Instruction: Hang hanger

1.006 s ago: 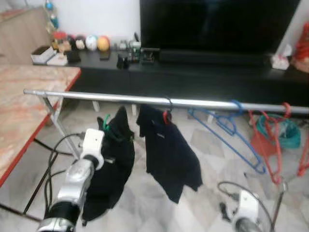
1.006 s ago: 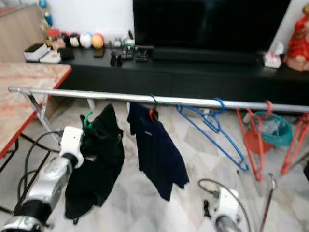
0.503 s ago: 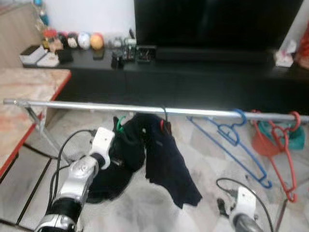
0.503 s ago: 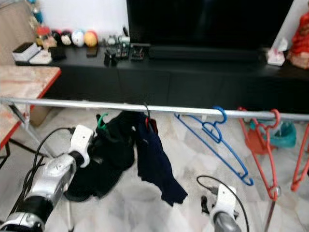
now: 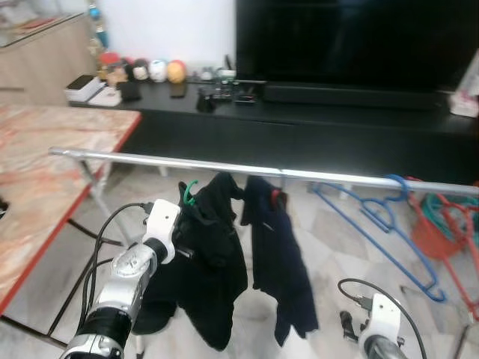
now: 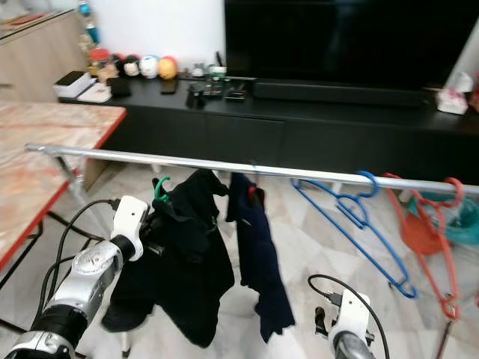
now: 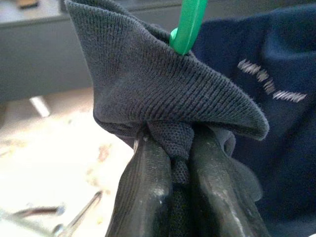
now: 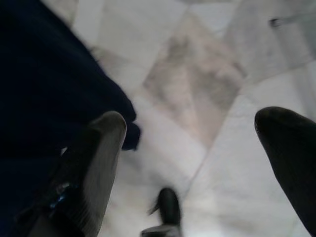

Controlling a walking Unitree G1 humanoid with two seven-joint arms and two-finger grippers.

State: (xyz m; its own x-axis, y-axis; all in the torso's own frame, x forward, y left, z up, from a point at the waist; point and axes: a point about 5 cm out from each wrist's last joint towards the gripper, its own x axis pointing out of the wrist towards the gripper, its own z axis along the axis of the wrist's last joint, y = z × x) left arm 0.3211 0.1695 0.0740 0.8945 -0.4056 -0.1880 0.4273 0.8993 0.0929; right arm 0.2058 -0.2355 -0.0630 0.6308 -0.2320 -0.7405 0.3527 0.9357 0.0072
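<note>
My left gripper (image 7: 174, 148) is shut on the collar of a black garment (image 5: 209, 269) that hangs on a green hanger (image 7: 187, 22). The green hook (image 5: 189, 191) stands just under the silver rail (image 5: 150, 160), apart from it. To its right a navy shirt (image 5: 281, 262) hangs from the rail on a red hanger. My left wrist (image 5: 161, 223) is raised to the garment's left side. My right gripper (image 8: 192, 148) is open, low over the marble floor beside the navy shirt's hem, with nothing between its fingers.
A blue hanger (image 5: 385, 217) and red hangers (image 5: 449, 232) hang further right on the rail. A marble-topped table with a red edge (image 5: 45, 179) stands at the left. Behind the rail runs a low black TV cabinet (image 5: 314, 127) with small items.
The whole picture shifted as the camera moved. The black garment, bunched up against the navy shirt half a second ago, now hangs down at full length from my left gripper.
</note>
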